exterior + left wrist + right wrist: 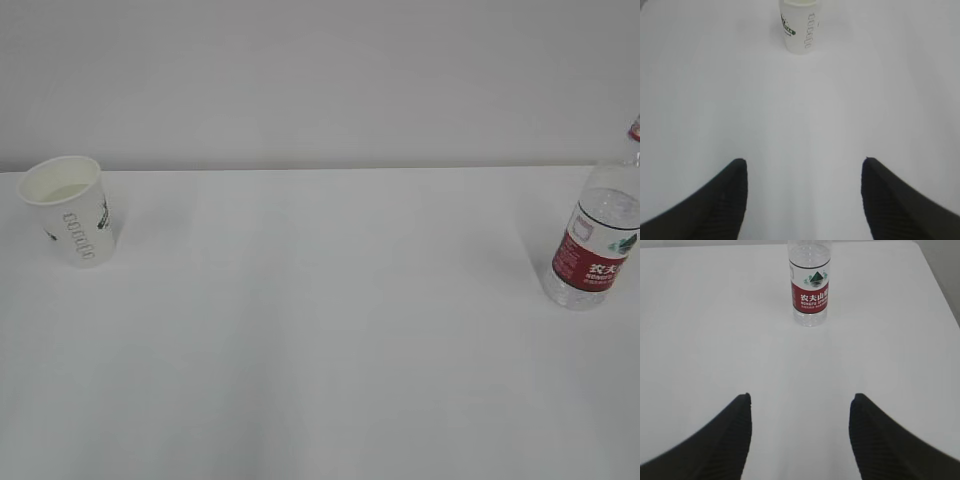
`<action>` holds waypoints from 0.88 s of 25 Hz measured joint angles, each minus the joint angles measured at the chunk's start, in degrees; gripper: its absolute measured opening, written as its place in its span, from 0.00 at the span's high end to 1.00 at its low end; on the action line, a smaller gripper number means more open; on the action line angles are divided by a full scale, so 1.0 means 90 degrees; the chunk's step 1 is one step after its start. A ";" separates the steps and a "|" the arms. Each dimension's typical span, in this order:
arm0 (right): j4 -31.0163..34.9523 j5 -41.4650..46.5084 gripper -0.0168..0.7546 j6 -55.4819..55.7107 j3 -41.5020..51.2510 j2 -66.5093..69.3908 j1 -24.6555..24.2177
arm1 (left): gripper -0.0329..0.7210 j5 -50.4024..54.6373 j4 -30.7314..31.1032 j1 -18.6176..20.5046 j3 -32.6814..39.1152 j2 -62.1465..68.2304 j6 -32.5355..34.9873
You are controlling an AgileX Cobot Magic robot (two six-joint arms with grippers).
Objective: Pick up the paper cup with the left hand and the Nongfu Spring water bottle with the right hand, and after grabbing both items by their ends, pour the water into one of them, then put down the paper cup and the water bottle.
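Observation:
The white paper cup (70,212) stands upright at the far left of the table, with a little water (66,191) showing inside it. In the left wrist view the paper cup (800,27) is far ahead, well clear of my left gripper (803,162), which is open with only bare table between its black fingers. The Nongfu Spring water bottle (597,243) stands upright at the far right, its top cut off by the frame edge. Straight ahead of my right gripper (800,397) stands the bottle (810,285), at a distance. That gripper is open and holds nothing. Neither arm shows in the exterior view.
The white table (320,330) stretches between cup and bottle with a pale wall behind. The table's right edge (940,285) runs well to the right of the bottle in the right wrist view.

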 joint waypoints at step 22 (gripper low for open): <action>0.0000 0.0025 0.37 0.0000 0.0000 -0.0146 0.0000 | 0.27 0.0011 0.0000 0.0000 0.0012 -0.0579 0.0000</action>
